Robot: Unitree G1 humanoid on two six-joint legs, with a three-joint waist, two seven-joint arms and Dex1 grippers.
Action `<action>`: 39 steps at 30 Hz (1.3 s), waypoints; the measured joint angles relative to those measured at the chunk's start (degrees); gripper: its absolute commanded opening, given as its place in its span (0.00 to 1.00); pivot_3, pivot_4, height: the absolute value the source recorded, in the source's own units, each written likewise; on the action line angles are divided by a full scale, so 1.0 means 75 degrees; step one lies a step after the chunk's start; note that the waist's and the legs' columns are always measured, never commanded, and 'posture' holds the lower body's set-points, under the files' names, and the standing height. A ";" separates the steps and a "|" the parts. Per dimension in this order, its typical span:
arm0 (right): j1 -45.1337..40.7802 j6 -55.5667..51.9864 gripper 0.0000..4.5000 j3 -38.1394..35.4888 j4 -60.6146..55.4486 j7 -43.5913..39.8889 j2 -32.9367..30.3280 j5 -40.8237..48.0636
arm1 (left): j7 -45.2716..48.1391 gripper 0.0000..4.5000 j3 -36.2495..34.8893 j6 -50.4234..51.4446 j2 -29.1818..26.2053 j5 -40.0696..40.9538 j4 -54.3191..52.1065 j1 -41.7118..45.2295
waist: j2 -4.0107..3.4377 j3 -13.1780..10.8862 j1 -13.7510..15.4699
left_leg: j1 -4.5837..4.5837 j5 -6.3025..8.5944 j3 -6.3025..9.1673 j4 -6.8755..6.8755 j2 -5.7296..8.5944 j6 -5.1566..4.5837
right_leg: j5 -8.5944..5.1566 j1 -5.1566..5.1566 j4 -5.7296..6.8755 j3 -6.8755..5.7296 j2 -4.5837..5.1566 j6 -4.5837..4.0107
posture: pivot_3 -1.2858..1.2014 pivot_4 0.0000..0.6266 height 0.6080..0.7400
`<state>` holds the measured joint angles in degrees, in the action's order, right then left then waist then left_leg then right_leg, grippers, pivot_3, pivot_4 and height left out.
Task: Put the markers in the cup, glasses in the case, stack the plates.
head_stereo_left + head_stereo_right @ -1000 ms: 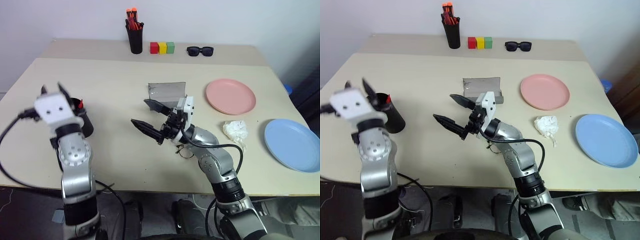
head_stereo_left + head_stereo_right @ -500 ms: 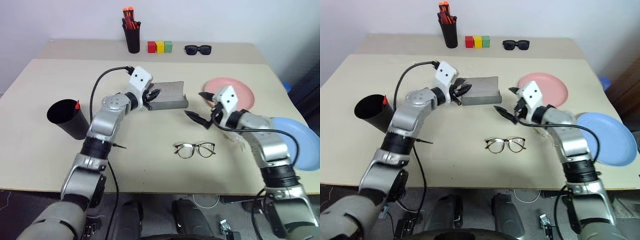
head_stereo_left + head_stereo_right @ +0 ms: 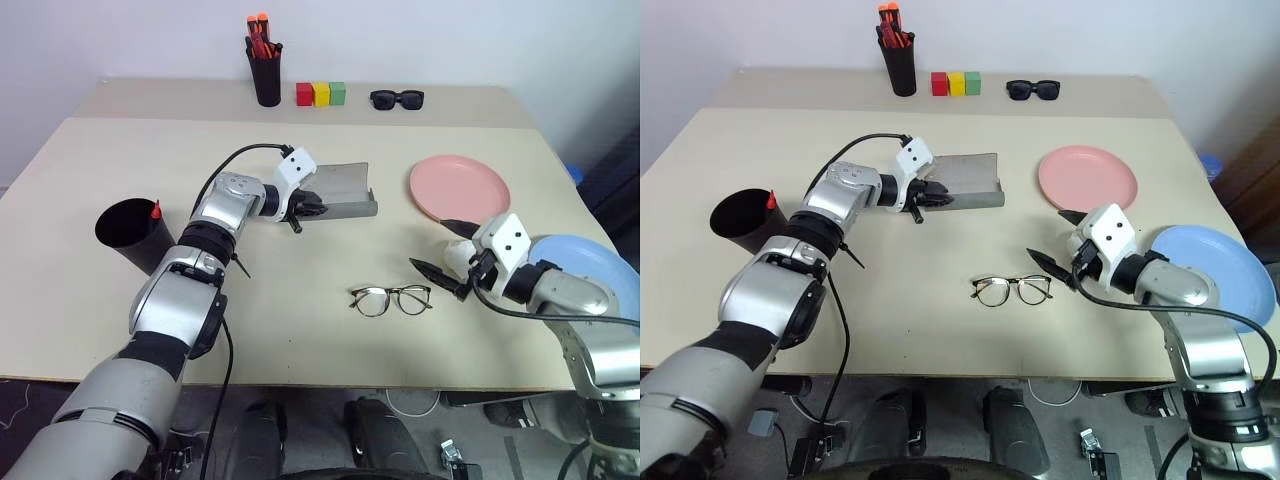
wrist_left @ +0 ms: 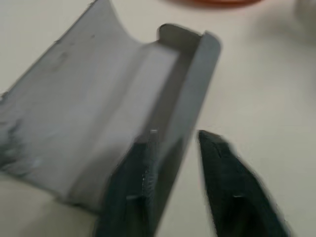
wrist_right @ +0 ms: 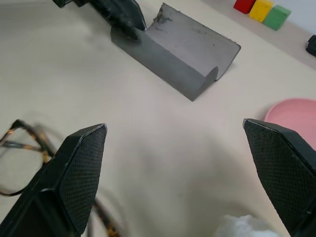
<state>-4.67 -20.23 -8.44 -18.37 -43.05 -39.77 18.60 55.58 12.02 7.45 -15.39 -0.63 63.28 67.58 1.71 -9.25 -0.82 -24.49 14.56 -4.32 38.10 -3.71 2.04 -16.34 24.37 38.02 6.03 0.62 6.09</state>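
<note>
Your left gripper [image 3: 297, 213] is closing around the front wall of the open grey case [image 3: 340, 192] at centre frame, while your right gripper [image 3: 448, 250], fingers spread wide and empty, hovers at right just beside the wire-rimmed glasses [image 3: 391, 299] lying below the case.

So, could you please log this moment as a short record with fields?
left gripper: closing around the near wall of the open grey case
right gripper: open, holding nothing, just right of the glasses
glasses: flat on the table, outside the case
plates: pink plate and blue plate apart, unstacked
cup: a red marker inside
</note>
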 measured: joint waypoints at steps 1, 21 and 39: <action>0.0090 -0.0052 1.00 -0.0005 -0.0063 0.0022 0.0000 0.0017 | 0.0076 0.01 -0.0044 -0.0070 0.0009 0.0001 0.0042 0.0003 | 0.0000 0.0000 0.0003 | 0.0000 0.0000 0.0000 0.0000 0.0000 0.0000 | 0.0000 0.0000 0.0000 0.0000 0.0000 0.0000 | 0.52 0.24 0.89; 0.0367 -0.0271 1.00 -0.0170 -0.0325 0.0170 -0.0010 0.0110 | 0.3209 0.01 0.0015 -0.0201 -0.1654 0.0483 -0.4280 -0.2702 | -0.0004 0.0001 -0.0011 | 0.0003 0.0000 -0.0003 0.0005 -0.0007 0.0000 | 0.0000 0.0000 0.0012 0.0000 0.0002 -0.0001 | 0.52 0.24 0.89; -0.0021 -0.0312 1.00 0.0144 -0.0134 -0.0019 -0.0007 0.0080 | 0.2592 0.20 0.0062 0.1525 -0.1996 0.0873 -0.6587 -0.3787 | -0.0006 0.0002 0.0024 | 0.0006 0.0000 -0.0001 0.0018 -0.0006 -0.0002 | 0.0000 -0.0008 0.0015 -0.0001 0.0002 -0.0001 | 0.52 0.24 0.89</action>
<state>-4.83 -22.57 -7.36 -19.37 -43.19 -39.83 19.21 75.02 12.48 18.89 -30.36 5.92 13.88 39.17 1.67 -9.23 -0.64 -24.44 14.56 -4.33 38.23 -3.75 2.03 -16.34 24.31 38.13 6.03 0.64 6.08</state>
